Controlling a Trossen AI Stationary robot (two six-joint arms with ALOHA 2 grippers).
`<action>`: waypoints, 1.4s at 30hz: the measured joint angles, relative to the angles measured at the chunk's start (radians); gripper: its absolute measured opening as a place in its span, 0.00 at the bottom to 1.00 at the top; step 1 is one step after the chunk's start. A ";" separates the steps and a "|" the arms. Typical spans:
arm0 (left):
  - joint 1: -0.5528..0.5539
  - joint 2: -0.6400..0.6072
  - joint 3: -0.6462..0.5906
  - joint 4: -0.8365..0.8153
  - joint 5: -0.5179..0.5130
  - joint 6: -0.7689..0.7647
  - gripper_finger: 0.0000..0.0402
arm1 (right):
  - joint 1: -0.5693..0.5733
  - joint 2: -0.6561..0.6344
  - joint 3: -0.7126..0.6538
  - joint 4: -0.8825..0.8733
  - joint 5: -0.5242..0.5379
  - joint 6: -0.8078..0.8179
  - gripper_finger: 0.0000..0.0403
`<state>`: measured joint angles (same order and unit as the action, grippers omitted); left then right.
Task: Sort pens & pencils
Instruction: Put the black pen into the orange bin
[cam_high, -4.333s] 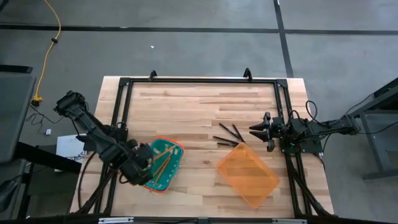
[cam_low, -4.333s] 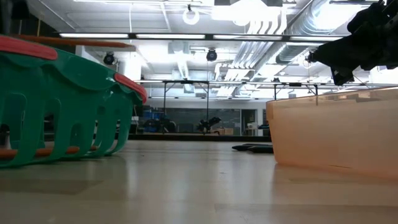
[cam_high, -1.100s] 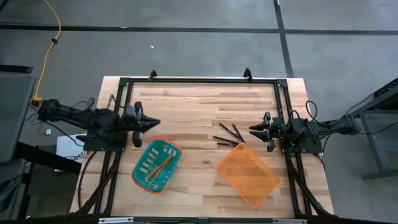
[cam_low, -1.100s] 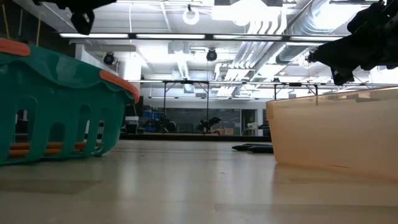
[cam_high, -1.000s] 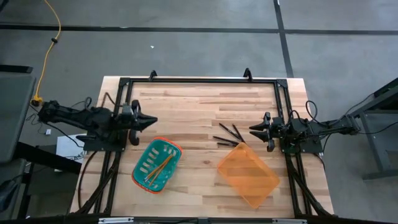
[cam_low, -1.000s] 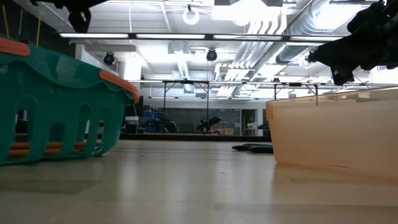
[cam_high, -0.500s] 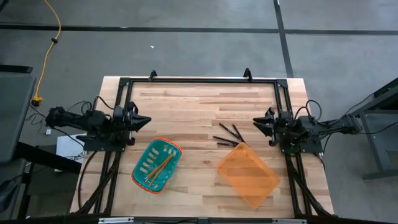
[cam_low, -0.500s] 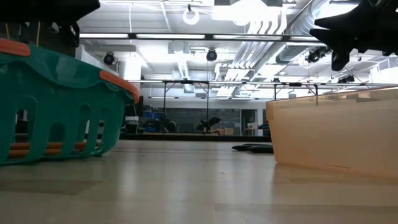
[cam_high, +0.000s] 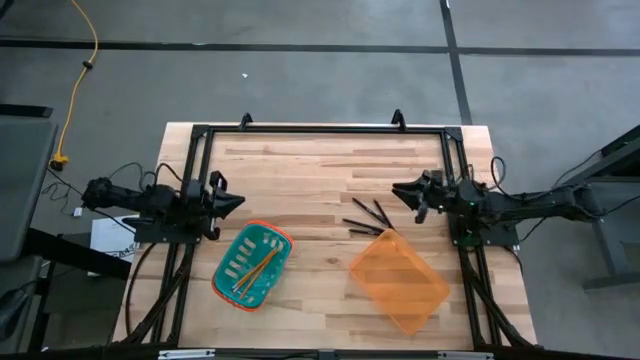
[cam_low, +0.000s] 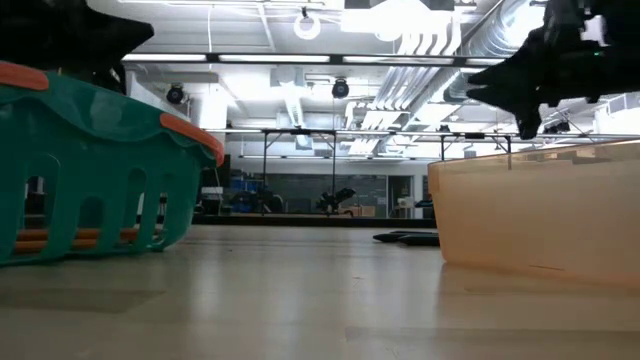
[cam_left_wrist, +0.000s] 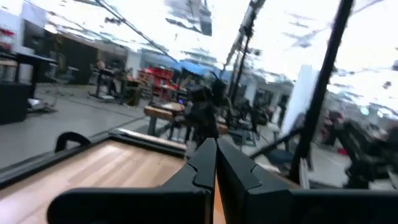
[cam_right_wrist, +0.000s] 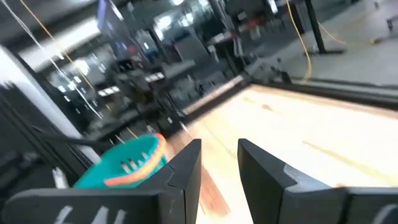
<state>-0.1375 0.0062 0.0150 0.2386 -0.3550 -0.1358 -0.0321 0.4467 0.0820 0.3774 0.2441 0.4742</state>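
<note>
Right gripper (cam_high: 404, 191) near table's (cam_high: 300, 170) right edge, fingers narrowly parted, empty. Pens (cam_high: 366, 218) on wood close beside it, toward centre, touching orange bin's (cam_high: 400, 280) far rim. Pencils (cam_high: 258, 268) in teal basket (cam_high: 252, 265) near front-left. Left gripper (cam_high: 232, 199) at left edge, fingers pressed together, empty, just beyond basket.

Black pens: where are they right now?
In the high view, the thin black pens lie loose on the wooden table, right of centre, just beyond the translucent orange bin.
</note>
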 joint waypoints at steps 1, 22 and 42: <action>0.000 0.000 -0.007 -0.003 0.014 0.004 0.00 | -0.011 0.036 0.015 -0.001 -0.010 0.000 0.24; 0.000 0.002 -0.006 -0.093 -0.014 0.079 0.01 | -0.098 0.654 0.473 -0.202 -0.033 -0.055 0.24; 0.000 0.002 -0.006 -0.093 -0.013 0.078 0.01 | -0.149 1.141 1.102 -1.123 -0.029 0.130 0.24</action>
<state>-0.1375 0.0082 0.0093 0.1452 -0.3676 -0.0578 -0.1812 1.5880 1.1835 -0.7452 0.2152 0.6041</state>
